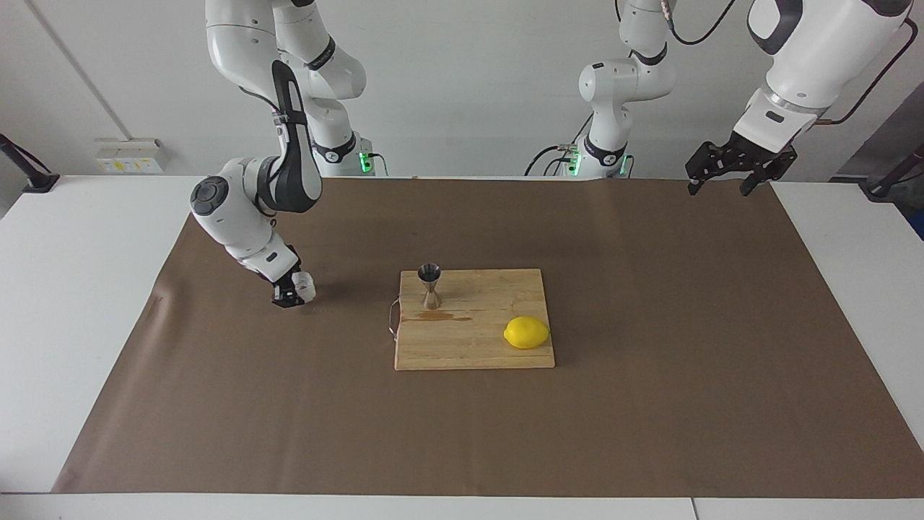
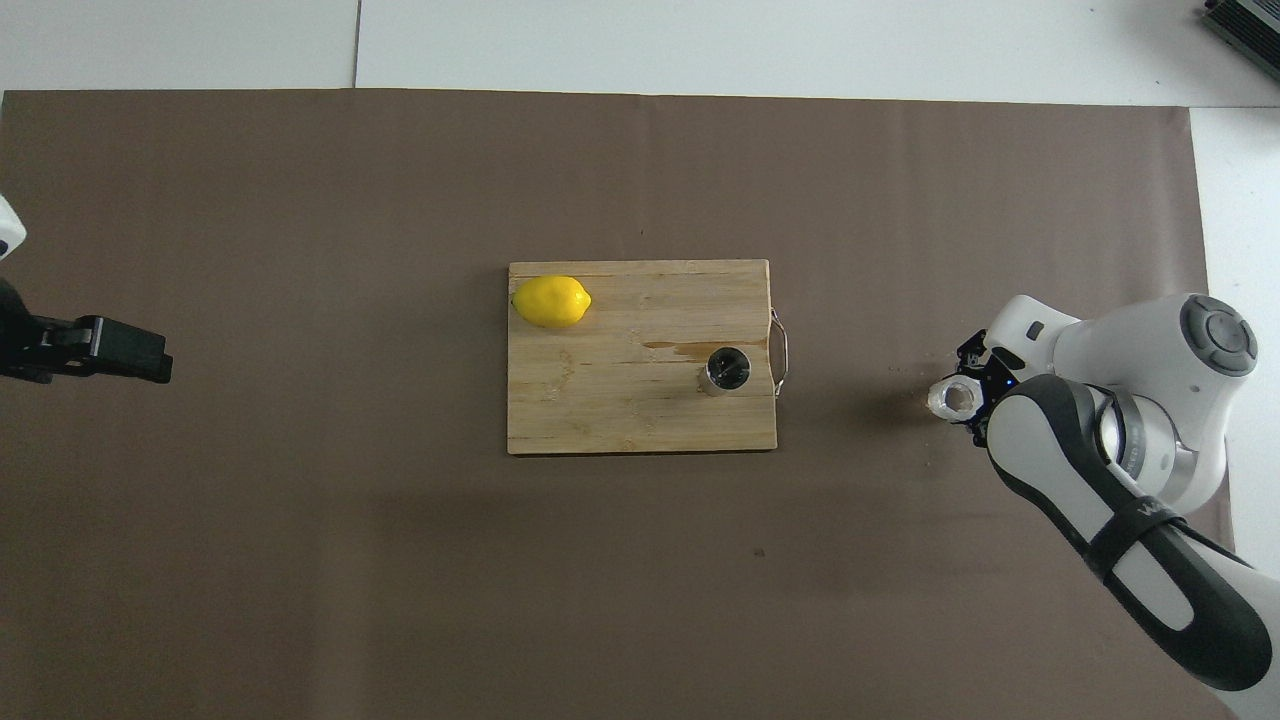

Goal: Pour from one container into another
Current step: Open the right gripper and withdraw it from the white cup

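Observation:
The clear glass cup (image 1: pixel 304 287) (image 2: pixel 952 398) stands upright, low at the brown mat, toward the right arm's end of the table, well apart from the board. My right gripper (image 1: pixel 296 295) (image 2: pixel 967 398) is shut on it from the side, its fingers still against the glass. The steel jigger (image 1: pixel 430 284) (image 2: pixel 727 368) stands upright on the wooden cutting board (image 1: pixel 476 350) (image 2: pixel 600 420), at the corner nearest the cup. My left gripper (image 1: pixel 729 175) (image 2: pixel 100 350) waits open, raised over the left arm's end of the mat.
A yellow lemon (image 1: pixel 526 332) (image 2: pixel 551 301) lies on the board, at the corner farthest from the robots. A wet brown streak (image 1: pixel 444 315) (image 2: pixel 680 346) marks the wood beside the jigger. A metal handle (image 2: pixel 781 350) sticks out of the board's edge toward the cup.

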Action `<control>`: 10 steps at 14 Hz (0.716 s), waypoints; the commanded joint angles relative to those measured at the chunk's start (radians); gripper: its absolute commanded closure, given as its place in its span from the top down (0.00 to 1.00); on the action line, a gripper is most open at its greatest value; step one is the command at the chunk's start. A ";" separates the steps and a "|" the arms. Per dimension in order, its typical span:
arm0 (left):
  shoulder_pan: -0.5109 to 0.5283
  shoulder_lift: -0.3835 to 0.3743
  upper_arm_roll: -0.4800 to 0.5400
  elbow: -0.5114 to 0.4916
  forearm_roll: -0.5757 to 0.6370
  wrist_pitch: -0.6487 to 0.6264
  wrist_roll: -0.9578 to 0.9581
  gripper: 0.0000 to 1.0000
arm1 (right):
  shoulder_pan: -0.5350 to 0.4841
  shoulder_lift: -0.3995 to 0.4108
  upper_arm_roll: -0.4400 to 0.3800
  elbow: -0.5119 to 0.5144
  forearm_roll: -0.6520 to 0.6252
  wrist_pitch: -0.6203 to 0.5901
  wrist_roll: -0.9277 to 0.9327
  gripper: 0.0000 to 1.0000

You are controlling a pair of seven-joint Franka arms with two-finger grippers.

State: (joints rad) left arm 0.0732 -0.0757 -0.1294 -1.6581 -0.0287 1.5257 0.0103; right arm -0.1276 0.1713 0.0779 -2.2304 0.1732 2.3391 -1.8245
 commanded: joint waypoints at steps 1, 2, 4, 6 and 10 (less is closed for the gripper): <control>0.014 -0.026 -0.009 -0.023 0.016 -0.007 -0.007 1.00 | -0.006 0.005 0.011 0.020 0.022 0.014 -0.032 1.00; 0.013 -0.026 -0.009 -0.023 0.018 -0.007 -0.007 1.00 | -0.001 -0.009 0.013 0.034 0.022 0.006 -0.026 1.00; 0.014 -0.026 -0.009 -0.023 0.018 -0.007 -0.007 1.00 | 0.006 -0.044 0.016 0.067 0.022 -0.027 -0.001 1.00; 0.014 -0.026 -0.009 -0.023 0.016 -0.007 -0.007 1.00 | 0.019 -0.070 0.016 0.092 0.020 -0.065 0.074 1.00; 0.014 -0.026 -0.009 -0.023 0.016 -0.007 -0.007 1.00 | 0.022 -0.095 0.017 0.185 0.020 -0.138 0.326 1.00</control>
State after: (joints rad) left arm 0.0732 -0.0757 -0.1294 -1.6581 -0.0287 1.5256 0.0102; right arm -0.1036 0.0850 0.0912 -2.0917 0.1738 2.2336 -1.6085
